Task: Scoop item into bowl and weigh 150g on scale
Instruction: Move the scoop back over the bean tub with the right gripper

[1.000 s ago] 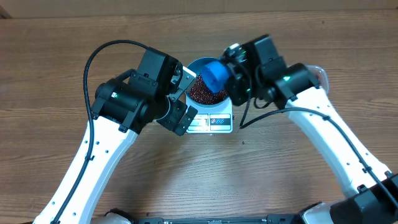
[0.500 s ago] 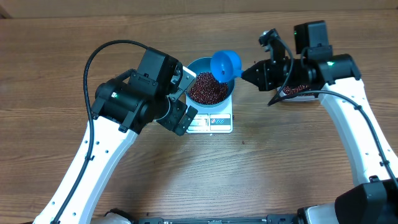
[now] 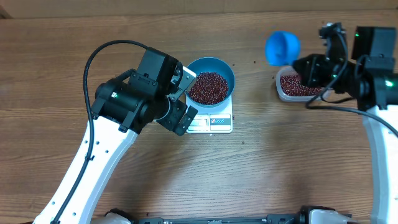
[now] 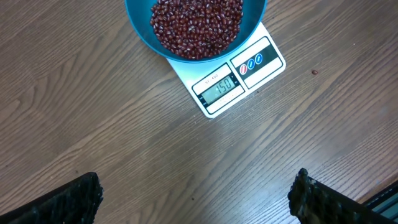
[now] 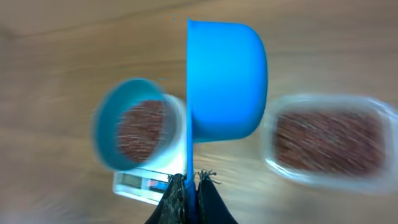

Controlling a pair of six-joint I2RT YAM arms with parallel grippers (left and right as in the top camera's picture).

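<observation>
Right gripper (image 5: pixel 186 190) stretches beside the tub (image 3: pixel 281 92), pinching the scoop (image 5: pixel 227 81) by its handle; scoop extends straight ahead, on edge. Left gripper (image 4: pixel 199 202) hovers wide; just ahead, beans (image 4: pixel 196 25) fill the bowl (image 4: pixel 138 15) on the scale (image 4: pixel 227 87).

— How many containers did you have on the table (image 3: pixel 56 50)?

— You had two: one bowl (image 3: pixel 215 64) and one clear tub (image 3: pixel 280 93).

— And how many heaps of beans (image 3: pixel 208 87) did you count?

— You counted two, one in the bowl and one in the tub. You could also be sure of one loose bean (image 4: pixel 314 72) on the wood.

— What else was there?

— You had one scoop (image 3: pixel 282 47) and one scale (image 3: pixel 211 123). The scale showed you one display (image 4: pixel 219 88) and three round buttons (image 4: pixel 251 63).

— How many arms were you running?

— Two, a left arm (image 3: pixel 93 162) and a right arm (image 3: pixel 379 81).
</observation>
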